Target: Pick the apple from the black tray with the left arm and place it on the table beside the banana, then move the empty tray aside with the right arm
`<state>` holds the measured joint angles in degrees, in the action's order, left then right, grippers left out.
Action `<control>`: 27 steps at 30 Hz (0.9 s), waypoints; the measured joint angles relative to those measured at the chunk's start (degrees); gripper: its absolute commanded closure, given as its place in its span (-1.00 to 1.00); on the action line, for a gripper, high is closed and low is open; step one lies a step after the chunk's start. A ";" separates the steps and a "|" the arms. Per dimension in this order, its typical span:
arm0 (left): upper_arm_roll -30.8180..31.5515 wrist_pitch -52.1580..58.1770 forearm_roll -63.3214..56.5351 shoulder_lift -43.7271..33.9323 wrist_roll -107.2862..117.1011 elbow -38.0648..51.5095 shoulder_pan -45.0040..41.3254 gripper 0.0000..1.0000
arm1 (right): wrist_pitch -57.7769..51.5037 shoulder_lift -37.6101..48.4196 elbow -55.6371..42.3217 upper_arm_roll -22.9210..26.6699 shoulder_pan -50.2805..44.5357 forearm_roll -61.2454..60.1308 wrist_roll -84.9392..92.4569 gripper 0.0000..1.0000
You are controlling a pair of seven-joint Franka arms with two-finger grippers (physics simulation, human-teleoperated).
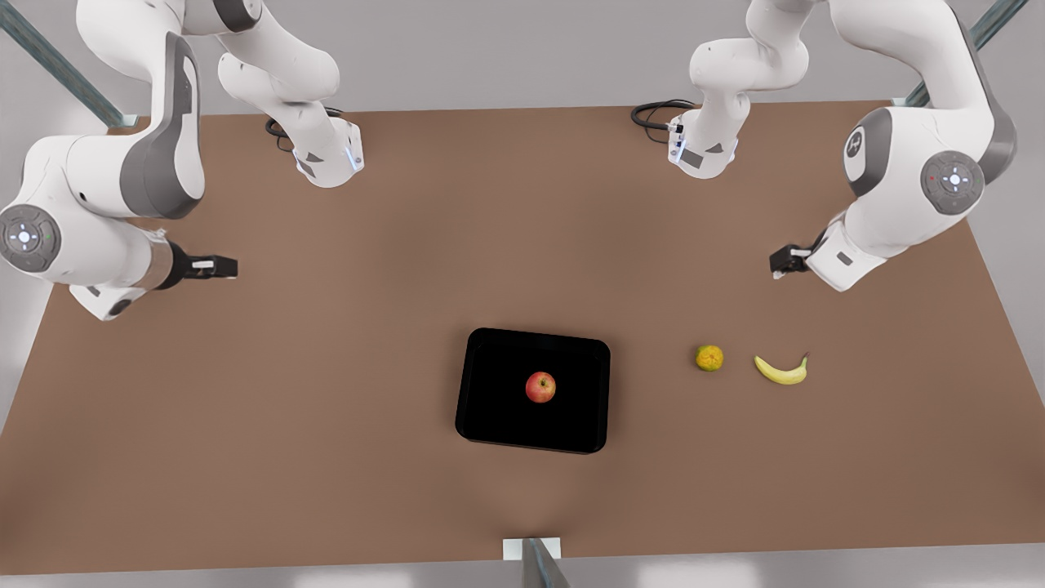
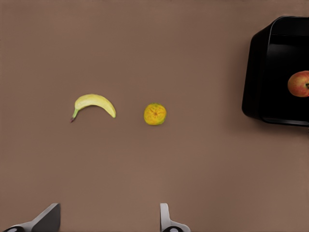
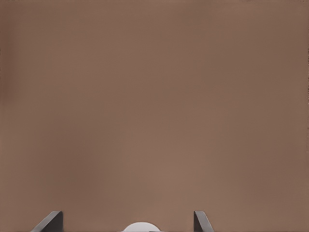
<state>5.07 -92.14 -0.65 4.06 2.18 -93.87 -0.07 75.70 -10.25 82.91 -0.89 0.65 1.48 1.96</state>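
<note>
The apple (image 1: 540,387) sits in the black tray (image 1: 490,425), well apart from the banana (image 1: 781,371). The left gripper (image 1: 785,263) hangs above the banana with fingers spread wide. The right gripper (image 1: 214,266) waits over bare table (image 1: 286,408), also spread wide.

The apple (image 1: 540,387) sits in the tray (image 1: 491,416), near the middle of the table (image 1: 326,408). To the front view's right of the tray lies an orange (image 1: 709,358), then the banana (image 1: 782,371) just beyond it, both well apart from the tray.
</note>
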 measured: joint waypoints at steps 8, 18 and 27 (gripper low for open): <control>2.77 -4.31 1.35 13.11 4.23 10.65 -14.20 -1.00 | 2.84 -0.15 -0.16 0.00 -0.02 0.03 0.65 -1.00; 2.86 -16.90 -3.20 30.79 16.60 13.26 -26.29 -1.00 | 3.68 -0.18 -0.18 0.00 -0.04 0.04 1.11 -1.00; 2.80 -27.09 -9.82 43.27 29.49 23.69 -31.19 -1.00 | 3.83 -0.18 -0.18 0.00 -0.04 0.04 1.33 -1.00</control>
<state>7.88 -119.23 -10.47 47.33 31.67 -70.18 -31.26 79.52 -10.43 82.73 -0.88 0.62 1.52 3.29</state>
